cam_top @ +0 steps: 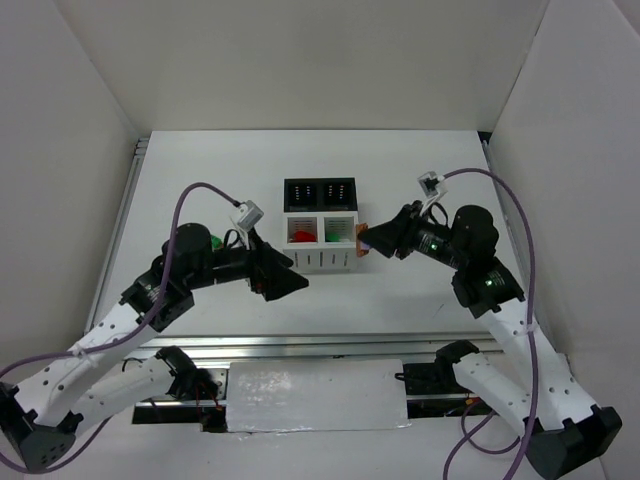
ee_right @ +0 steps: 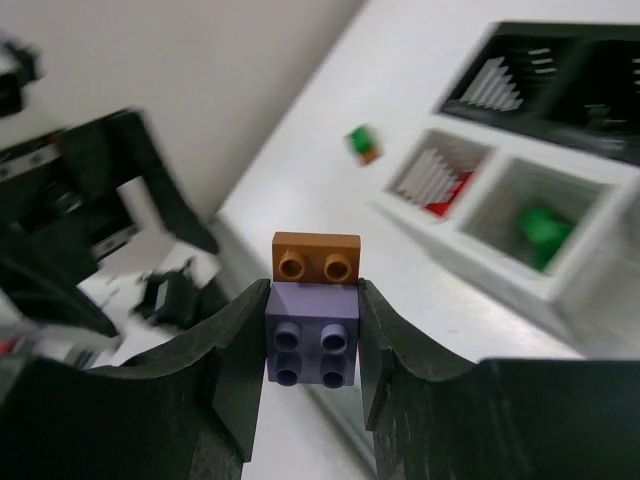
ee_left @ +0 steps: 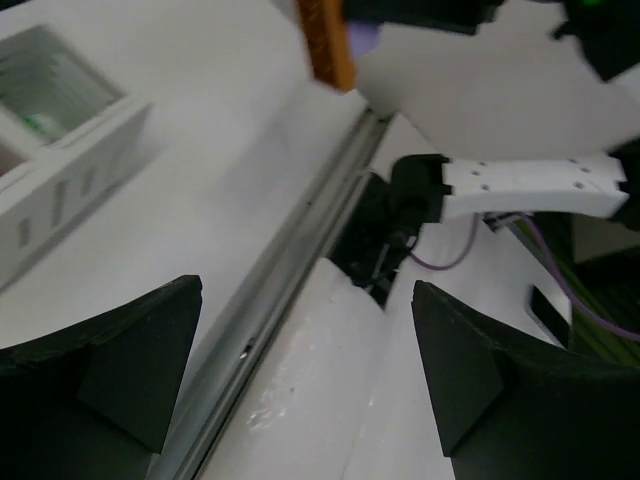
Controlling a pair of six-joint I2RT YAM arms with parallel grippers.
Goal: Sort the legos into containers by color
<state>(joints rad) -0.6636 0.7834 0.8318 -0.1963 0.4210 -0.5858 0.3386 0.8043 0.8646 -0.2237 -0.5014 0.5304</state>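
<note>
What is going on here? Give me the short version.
The right gripper is shut on a lavender brick with a brown piece attached, held beside the containers. A red brick and a green brick already lie in separate white compartments. The left gripper is open and empty. Another green lego lies loose on the table.

Left tool (cam_top: 293, 283) hangs spread open, right tool (cam_top: 367, 240) pinches a lavender brick (ee_right: 312, 335).
</note>
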